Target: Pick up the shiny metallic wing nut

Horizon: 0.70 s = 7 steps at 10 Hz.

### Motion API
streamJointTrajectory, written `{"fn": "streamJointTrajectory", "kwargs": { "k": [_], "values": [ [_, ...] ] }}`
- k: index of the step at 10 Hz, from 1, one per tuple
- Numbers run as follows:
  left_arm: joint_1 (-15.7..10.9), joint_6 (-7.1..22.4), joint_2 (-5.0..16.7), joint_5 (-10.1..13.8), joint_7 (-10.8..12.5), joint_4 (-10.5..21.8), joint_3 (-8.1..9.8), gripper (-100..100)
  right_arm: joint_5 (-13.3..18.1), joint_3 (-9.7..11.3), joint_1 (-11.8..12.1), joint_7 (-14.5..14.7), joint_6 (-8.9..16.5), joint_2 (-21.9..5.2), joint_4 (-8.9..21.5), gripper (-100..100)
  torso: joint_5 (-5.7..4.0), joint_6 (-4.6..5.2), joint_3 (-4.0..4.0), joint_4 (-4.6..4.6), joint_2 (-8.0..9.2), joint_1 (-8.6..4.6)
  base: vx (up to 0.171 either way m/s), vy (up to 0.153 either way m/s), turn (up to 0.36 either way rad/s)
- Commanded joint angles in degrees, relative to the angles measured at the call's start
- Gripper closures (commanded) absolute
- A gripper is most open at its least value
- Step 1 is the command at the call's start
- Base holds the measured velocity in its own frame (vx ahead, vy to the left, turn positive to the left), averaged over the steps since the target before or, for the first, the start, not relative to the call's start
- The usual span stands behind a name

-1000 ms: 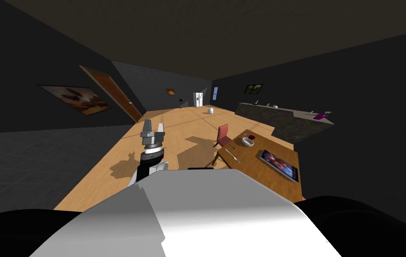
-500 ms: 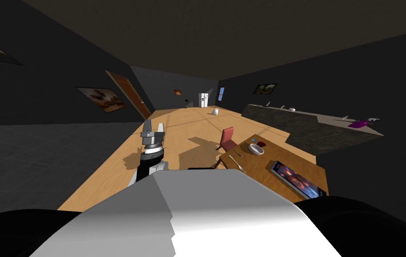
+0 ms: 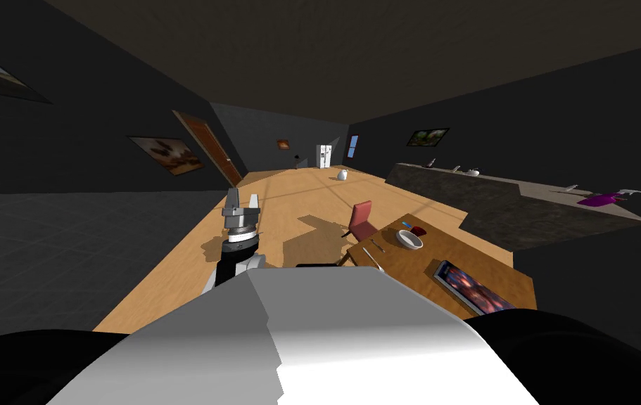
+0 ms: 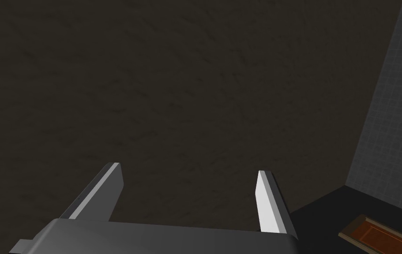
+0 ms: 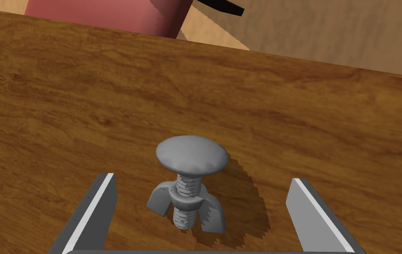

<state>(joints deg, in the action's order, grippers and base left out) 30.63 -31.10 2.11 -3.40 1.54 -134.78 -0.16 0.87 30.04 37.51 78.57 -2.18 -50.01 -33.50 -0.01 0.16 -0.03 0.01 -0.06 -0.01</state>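
Note:
A grey wing nut [image 5: 186, 205] sits threaded on an upright bolt with a domed head [image 5: 192, 153], standing on the brown wooden table [image 5: 107, 101]. My right gripper [image 5: 203, 180] is open and low over the table, one finger on each side of the nut and neither touching it. The left gripper [image 3: 241, 200] is raised in front of my chest over the floor; its fingers [image 4: 187, 168] are open with nothing between them.
On the table [image 3: 445, 246] lie a white bowl [image 3: 409, 239], a small red thing [image 3: 420, 230], cutlery [image 3: 376, 245] and a flat dark tablet [image 3: 472, 287]. A red chair [image 3: 362, 219] stands at its far end. A long dark counter [image 3: 523, 204] runs along the right.
My head view has swung left, so the table, counter and door have slid right in the picture. The left arm keeps its pose in front of me.

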Motion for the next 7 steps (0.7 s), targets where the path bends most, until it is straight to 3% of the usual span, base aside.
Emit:
{"fn": "streamJointTrajectory", "kwargs": {
  "k": [1, 2, 7],
  "values": [
    [0.0, 0.0, 0.0, 0.0, 0.0, 0.0, 0.0, 0, 2.86, 0.33, -0.24, -2.86, 0.02, 0.14, 0.33, -100, 0.0, 0.0, 0.0, 0.0, 0.0, 0.0, -0.005, -0.017, -0.003],
    [0.0, 0.0, 0.0, 0.0, 0.0, 0.0, 0.0, 0, 2.98, 0.33, -0.24, -3.71, 0.02, 0.14, 0.33, -100, 0.01, 0.0, 0.01, 0.0, 0.01, 0.04, 0.0, 0.0, 0.0],
    [0.0, 0.0, 0.0, 0.0, 0.0, 0.0, 0.0, 0, 11.68, -0.23, 1.46, -12.01, 2.12, 1.58, -1.35, -100, 0.02, 0.01, 0.0, 0.0, 0.0, 0.1, -0.005, -0.017, 0.04]
  ]
}}
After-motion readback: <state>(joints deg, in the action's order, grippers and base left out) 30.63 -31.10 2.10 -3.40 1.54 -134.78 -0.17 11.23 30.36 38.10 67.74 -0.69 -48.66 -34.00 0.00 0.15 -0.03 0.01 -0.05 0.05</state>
